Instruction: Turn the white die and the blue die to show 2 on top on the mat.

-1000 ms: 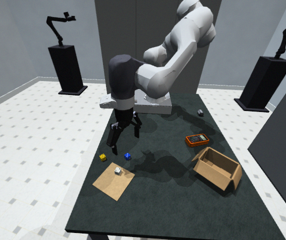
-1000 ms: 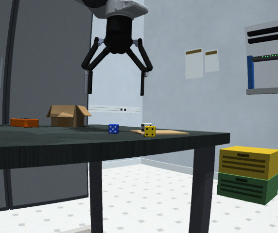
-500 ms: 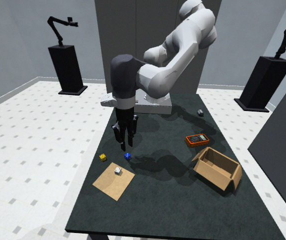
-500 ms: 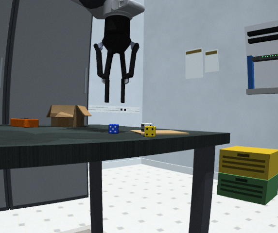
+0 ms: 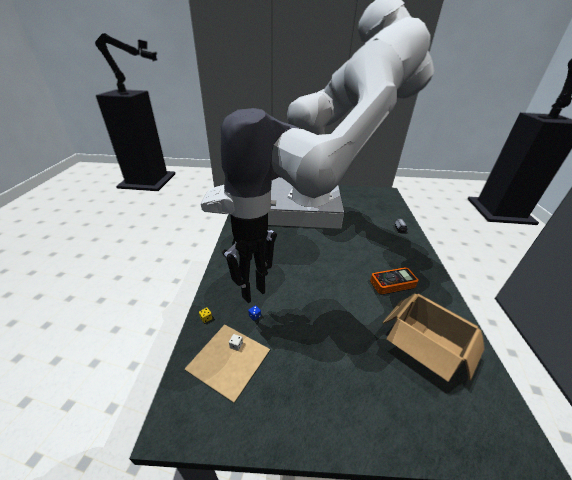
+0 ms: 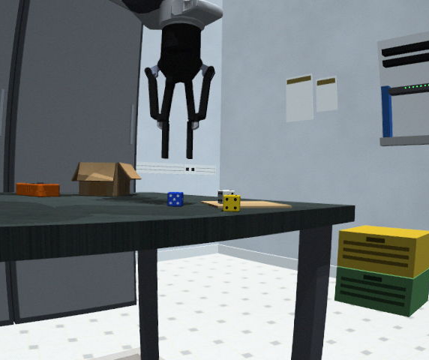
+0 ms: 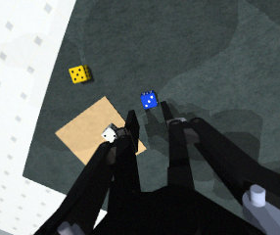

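The white die [image 5: 235, 342] [image 6: 224, 193] [image 7: 109, 133] sits flat on the tan mat [image 5: 219, 374] [image 6: 271, 204] [image 7: 81, 128], near its back corner; its top seems to show 2. The blue die [image 5: 254, 312] [image 6: 175, 199] [image 7: 149, 100] sits flat on the table off the mat, with 3 on top and 5 facing the exterior camera. The yellow die [image 5: 205, 315] [image 6: 231, 202] [image 7: 77, 74] sits flat off the mat, with 5 on top. My gripper [image 5: 253, 296] [image 6: 177, 157] [image 7: 149, 115] is partly open and empty, pointing down low above the table near the blue die.
An open cardboard box [image 5: 431, 341] [image 6: 104, 184] stands to the right in the top view. An orange multimeter [image 5: 395, 280] [image 6: 37, 190] lies behind it, and a small grey object [image 5: 401, 225] lies farther back. The yellow die is near the table's left edge.
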`<control>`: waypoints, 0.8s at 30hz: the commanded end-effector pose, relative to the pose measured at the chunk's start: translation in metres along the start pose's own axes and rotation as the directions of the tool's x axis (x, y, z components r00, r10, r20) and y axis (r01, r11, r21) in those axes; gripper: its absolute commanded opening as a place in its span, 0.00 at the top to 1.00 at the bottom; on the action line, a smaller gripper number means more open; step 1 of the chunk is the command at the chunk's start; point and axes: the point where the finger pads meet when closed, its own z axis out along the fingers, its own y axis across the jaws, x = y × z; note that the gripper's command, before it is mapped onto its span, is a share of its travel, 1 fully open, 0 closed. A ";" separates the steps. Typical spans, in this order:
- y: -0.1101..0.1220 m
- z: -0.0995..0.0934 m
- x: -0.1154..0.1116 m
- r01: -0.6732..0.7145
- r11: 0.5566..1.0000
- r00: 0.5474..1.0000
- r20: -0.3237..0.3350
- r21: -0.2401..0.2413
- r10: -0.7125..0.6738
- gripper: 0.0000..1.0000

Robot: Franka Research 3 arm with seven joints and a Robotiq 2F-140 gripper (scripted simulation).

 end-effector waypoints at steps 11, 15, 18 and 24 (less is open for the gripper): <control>0.001 0.000 0.000 -0.012 1.000 1.000 0.002 -0.001 0.012 0.68; 0.001 0.002 0.000 -0.012 1.000 1.000 0.002 -0.001 0.012 0.68; 0.001 0.003 0.000 -0.012 1.000 1.000 0.002 -0.001 0.012 0.68; 0.001 0.007 0.000 -0.012 1.000 1.000 0.002 -0.001 0.012 0.68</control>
